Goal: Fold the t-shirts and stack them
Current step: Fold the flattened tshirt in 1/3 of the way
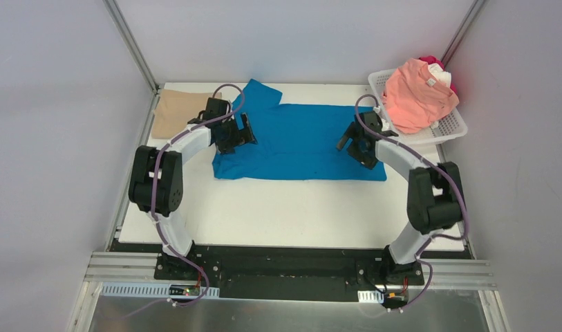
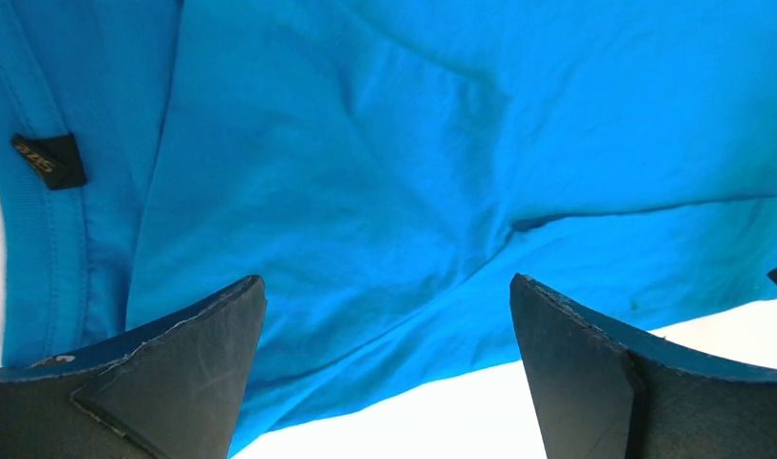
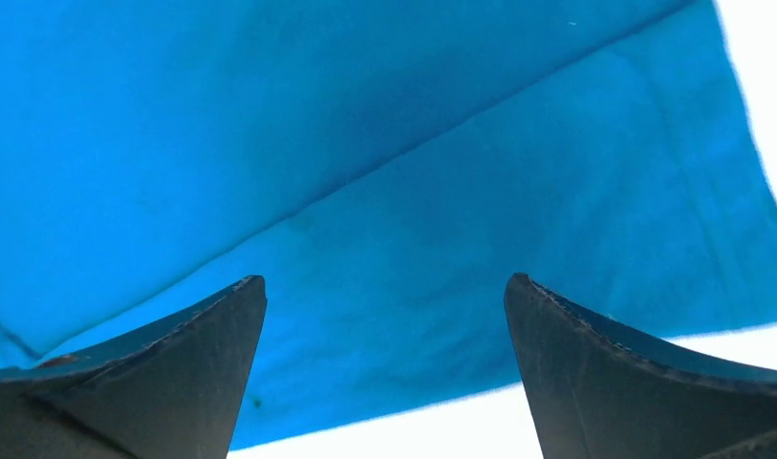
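Blue cotton made up the one bright blue t-shirt, which lay spread on the white table just left of the white lattice basket. It lay mostly flat, with one sleeve jutting away at its far left corner, a long diagonal crease across the body and shallow wrinkles near the collar, where a small black label showed.

Five shirts could be counted. One tan shirt lay folded well to the left of the basket, past the blue one. Inside the basket, one salmon-pink shirt sat heaped on top, with a scrap of a white one and a red one peeking out behind it.

Two grippers hovered over the blue shirt. The right gripper hung just left of the basket, and the left gripper hung well to the left of it. Both had their jaws spread wide apart, with cloth beneath them and nothing between the fingers.
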You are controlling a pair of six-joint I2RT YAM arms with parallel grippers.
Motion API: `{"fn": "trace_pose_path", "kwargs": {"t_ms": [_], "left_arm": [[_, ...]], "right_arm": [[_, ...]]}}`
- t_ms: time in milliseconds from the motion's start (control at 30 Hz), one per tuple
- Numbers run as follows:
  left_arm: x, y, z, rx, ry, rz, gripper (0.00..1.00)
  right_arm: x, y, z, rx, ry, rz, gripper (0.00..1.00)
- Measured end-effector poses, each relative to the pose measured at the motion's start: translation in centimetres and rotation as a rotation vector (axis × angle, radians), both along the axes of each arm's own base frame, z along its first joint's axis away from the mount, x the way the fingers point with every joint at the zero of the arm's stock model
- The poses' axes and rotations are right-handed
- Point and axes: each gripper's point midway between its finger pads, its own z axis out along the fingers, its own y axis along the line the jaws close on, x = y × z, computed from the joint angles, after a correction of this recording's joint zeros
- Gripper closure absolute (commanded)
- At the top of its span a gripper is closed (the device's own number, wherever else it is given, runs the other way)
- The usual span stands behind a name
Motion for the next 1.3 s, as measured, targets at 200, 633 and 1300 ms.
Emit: {"fn": "trace_pose_path", "kwargs": {"t_ms": [200, 633, 1300], "left_arm": [[-1.4, -0.2, -4.1, -0.013, 0.093, 0.003, 0.01], [-12.1, 2.2, -4.8, -0.046, 0.093, 0.072, 0.02], [-22.6, 5.6, -4.6, -0.052, 0.144, 0.266, 0.01]], "right_arm": [[0.5, 1.1, -4.1, -0.045, 0.114, 0.073, 0.01], [-7.9, 0.9, -4.2, 0.022, 0.128, 0.066, 0.0], [-20.4, 3.9, -3.7, 0.255, 0.22, 0.072, 0.0]]}}
